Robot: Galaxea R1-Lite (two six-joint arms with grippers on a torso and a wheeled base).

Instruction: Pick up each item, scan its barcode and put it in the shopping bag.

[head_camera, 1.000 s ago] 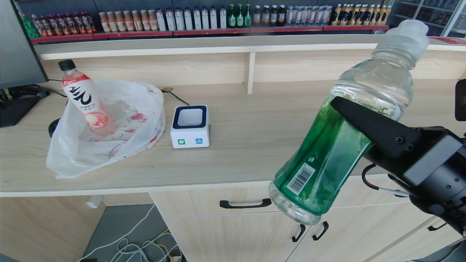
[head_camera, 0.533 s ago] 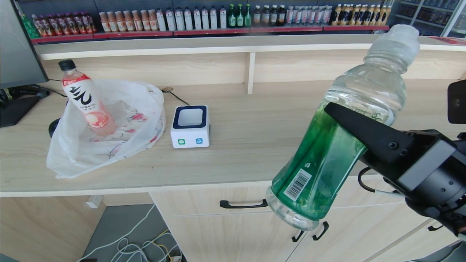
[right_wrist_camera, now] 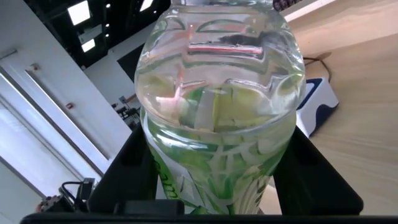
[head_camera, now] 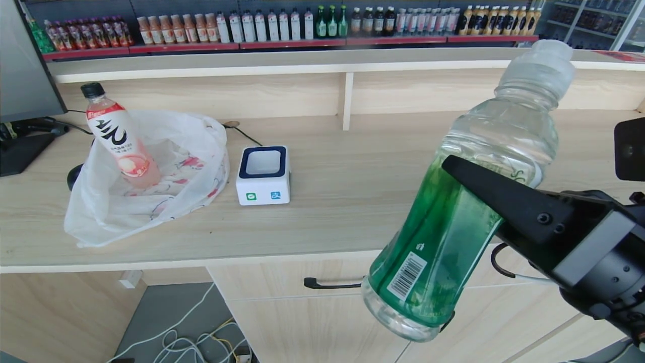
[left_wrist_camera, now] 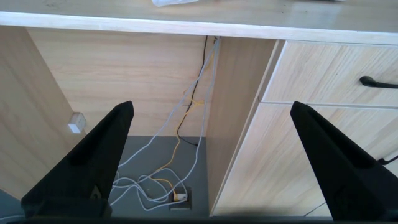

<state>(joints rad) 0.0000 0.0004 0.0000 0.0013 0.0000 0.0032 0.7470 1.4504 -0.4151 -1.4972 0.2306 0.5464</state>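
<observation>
Bottle (head_camera: 443,237) tilts, clamped in right gripper (right_wrist_camera: 217,180); left gripper (left_wrist_camera: 211,109) gapes wide.

Head view above counter (head_camera: 352,191), left wrist low facing cabinets (left_wrist_camera: 311,74), right wrist against bottle (right_wrist_camera: 217,112)

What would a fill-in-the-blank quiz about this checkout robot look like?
1. The right end effector is shut on a clear bottle with a ____ label.
2. The pink bottle stands ____ the shopping bag.
3. The left end effector is ____, holding nothing.
Missing words: green; inside; open.
</observation>
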